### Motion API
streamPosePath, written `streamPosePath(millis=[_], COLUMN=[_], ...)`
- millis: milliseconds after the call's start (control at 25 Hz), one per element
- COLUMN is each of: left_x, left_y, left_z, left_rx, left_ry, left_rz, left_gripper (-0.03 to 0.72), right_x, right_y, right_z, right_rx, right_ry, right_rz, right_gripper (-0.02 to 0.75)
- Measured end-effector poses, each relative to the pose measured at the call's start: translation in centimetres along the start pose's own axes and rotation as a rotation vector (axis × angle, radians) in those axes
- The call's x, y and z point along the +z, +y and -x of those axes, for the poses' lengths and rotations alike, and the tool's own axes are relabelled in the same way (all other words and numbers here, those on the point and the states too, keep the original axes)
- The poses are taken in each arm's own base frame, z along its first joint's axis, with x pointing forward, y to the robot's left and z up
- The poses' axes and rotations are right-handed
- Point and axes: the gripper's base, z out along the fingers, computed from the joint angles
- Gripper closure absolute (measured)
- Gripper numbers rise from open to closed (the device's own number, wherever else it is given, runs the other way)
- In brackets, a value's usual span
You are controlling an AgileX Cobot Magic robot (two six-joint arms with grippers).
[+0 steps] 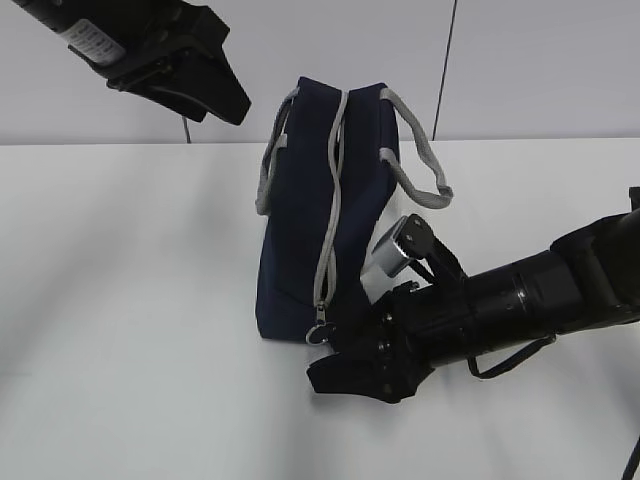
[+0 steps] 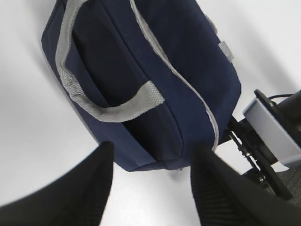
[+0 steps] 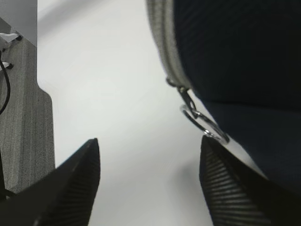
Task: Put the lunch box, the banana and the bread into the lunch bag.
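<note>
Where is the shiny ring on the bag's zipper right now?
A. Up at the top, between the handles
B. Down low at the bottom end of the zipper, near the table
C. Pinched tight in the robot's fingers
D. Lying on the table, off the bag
B. The ring pull hangs at the low end of the grey zipper on the lunch bag, just above the table, and the right gripper is open beside it, not pinching it.
</note>
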Motion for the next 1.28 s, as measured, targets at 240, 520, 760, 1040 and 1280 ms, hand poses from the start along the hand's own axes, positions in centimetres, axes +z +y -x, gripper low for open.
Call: streamPosePath(millis=[240,520,760,1040,1280], left_x=[0.00,0.00,0.00,0.00,0.00], left_y=[0.00,0.00,0.00,0.01,0.02], left_z=[0.00,0.00,0.00,0.00,-0.01], left_rx=[0.000,0.000,0.000,0.001,0.001], left_ry=[0.000,0.000,0.000,0.000,0.001], left_rz=[0.000,0.000,0.000,0.001,0.002], left_gripper=[0.308,0.308,0.308,0.308,0.308], right_x=[-0.01,-0.02,-0.03,-0.03,-0.05], right_y=[-0.35,-0.56,-0.66,-0.63,-0.74], right_z=[0.21,0.27,0.40,0.44,0.61], right_rx=[-0.012,-0.013,-0.005,-0.015,-0.045], right_ry=[-0.023,-0.029,-0.044,-0.048,-0.066], right_rz=[-0.038,-0.062,-0.073,-0.070,-0.083], right_gripper=[0.248,0.248,0.248,0.247,0.247])
